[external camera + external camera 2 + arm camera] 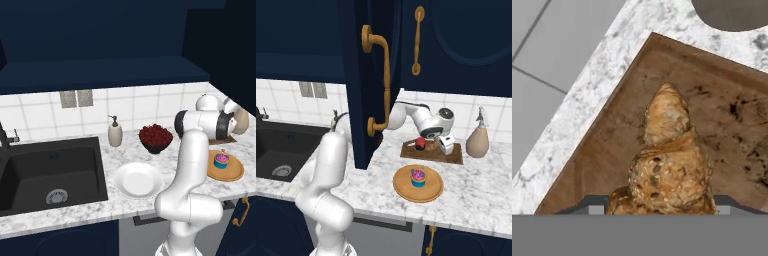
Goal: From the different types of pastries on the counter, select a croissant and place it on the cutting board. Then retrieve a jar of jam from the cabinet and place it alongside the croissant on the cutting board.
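Placing the croissant, with a count of the scene, largest to smallest.

**The step.** We judge the step in hand to be setting the croissant [669, 160] on the cutting board [612, 140]. The gripper [661, 204] hangs over the board at the far right of the counter [125, 200], by the tiled wall. Its jaws are closed on the pastry's broad end, and the pointed end lies over the dark wood. Whether the pastry already rests on the board we cannot tell. To do this well, we would lower it until it lies flat, keep it inside the board's far corner, and open the jaws only then. A small dark thing with a red top, seemingly the jar of jam [420, 143], stands on the left part of the board. We would therefore release clear of it.

**The count.**
- One counter.
- Several cabinets [466, 40], with one door standing open.
- One black sink [50, 170], at the left.
- One cutting board.
- One white plate [137, 180], near the middle.
- One round wooden disc [406, 192], nearer than the board.
- One bowl of red fruit [156, 137].
- One tan bottle [477, 137], right of the board.
- One soap dispenser [115, 132].
- One cupcake [417, 177], on the disc.
- One croissant.
- One jar.
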Controlling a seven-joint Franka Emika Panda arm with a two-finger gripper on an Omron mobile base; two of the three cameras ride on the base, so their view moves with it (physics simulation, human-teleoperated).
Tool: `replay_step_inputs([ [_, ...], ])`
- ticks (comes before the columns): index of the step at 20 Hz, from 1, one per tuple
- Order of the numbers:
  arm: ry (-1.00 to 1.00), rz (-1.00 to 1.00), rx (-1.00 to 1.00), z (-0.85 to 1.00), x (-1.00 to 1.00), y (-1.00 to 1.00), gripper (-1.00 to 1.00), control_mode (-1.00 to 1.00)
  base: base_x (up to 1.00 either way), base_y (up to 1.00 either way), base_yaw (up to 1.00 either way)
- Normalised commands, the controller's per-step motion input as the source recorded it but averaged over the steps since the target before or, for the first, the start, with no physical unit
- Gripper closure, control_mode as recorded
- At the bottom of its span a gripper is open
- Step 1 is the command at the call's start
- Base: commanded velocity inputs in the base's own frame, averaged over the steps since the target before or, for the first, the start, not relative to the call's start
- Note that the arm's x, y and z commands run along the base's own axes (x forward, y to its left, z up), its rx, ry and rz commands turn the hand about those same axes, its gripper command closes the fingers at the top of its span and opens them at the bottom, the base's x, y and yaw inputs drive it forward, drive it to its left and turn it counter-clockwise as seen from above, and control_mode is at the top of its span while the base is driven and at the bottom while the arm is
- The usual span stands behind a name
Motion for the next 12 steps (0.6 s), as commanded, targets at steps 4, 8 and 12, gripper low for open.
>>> replay_step_inputs([
  [4, 0.17, 0.0, 0.0, -0.42, 0.14, -0.04, 1.0, -1.0, 0.0, 0.0, 0.0],
  [8, 0.04, 0.01, 0.0, -0.53, 0.56, -0.04, 1.0, -1.0, 0.0, 0.0, 0.0],
  [12, 0.0, 0.04, 0.0, -0.32, 0.57, -0.44, 1.0, -1.0, 0.0, 0.0, 0.0],
])
